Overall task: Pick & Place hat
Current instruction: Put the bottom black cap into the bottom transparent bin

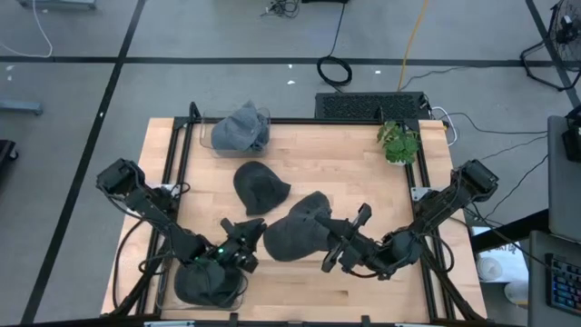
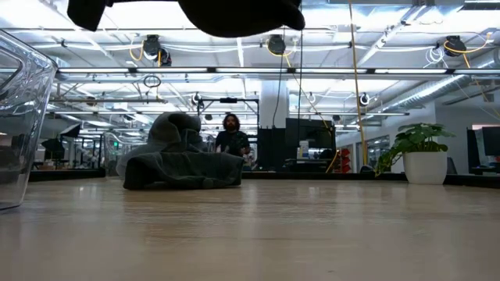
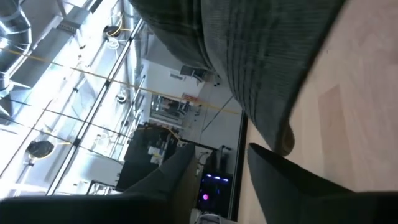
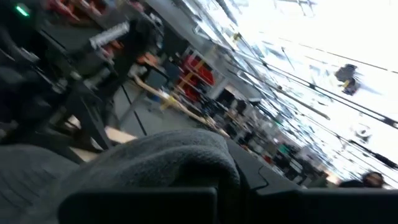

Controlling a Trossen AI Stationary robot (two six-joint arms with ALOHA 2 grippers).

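We saw even, bright overhead light on the pale wooden tabletop [image 1: 363,182], with soft, short shadows. In the low view, white ceiling strip lights [image 2: 234,74] glared across the upper frame. The right wrist view was smeared by blur, with the upper right washed out.

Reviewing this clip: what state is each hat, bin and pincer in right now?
Left pincer: open, fingers apart, holding nothing.
Right pincer: shut on large dark hat.
Small dark hat: lying loose on the table.
Grey hat: sitting in the far clear bin.
Near hat: resting in the near bin.
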